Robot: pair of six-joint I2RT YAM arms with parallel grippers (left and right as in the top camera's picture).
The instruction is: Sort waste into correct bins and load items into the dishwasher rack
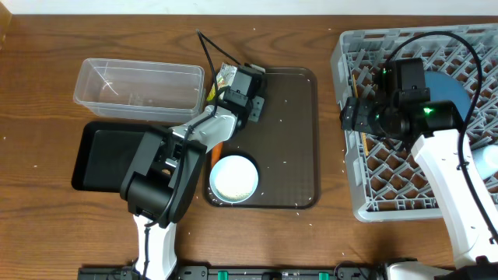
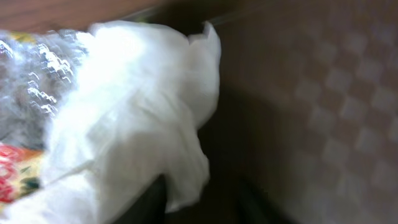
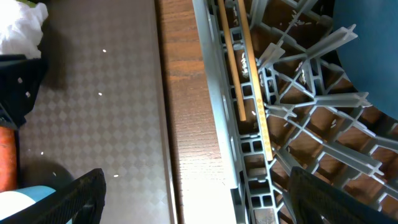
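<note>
- The left gripper (image 2: 202, 204) was at the far left corner of the big brown serving tray (image 1: 288, 117), right up against the crumpled white and yellow-green wrapper (image 2: 137, 112).
- Its two dark fingers (image 2: 152, 202) were partly open and closing, and the white paper lay on one of them.
- The wrapper had red and yellow print on it, but it was too blurry to read.
- The right gripper (image 3: 196, 186) hung over the left edge of the large light-grey plastic rack (image 1: 350, 179). Its fingers were spread wide and held nothing.
- The thin wooden chopsticks (image 3: 244, 62) lay in the rack along that edge.
- The large dark-blue bowl (image 1: 459, 97) sat in the rack too.
- The white bowl (image 1: 233, 179) and the small orange carrot (image 1: 218, 149) were on the brown tray.
- The clear plastic tub (image 1: 140, 82) and the flat black tray (image 1: 97, 155) sat on the wooden desk (image 1: 47, 47), left of the brown tray.
</note>
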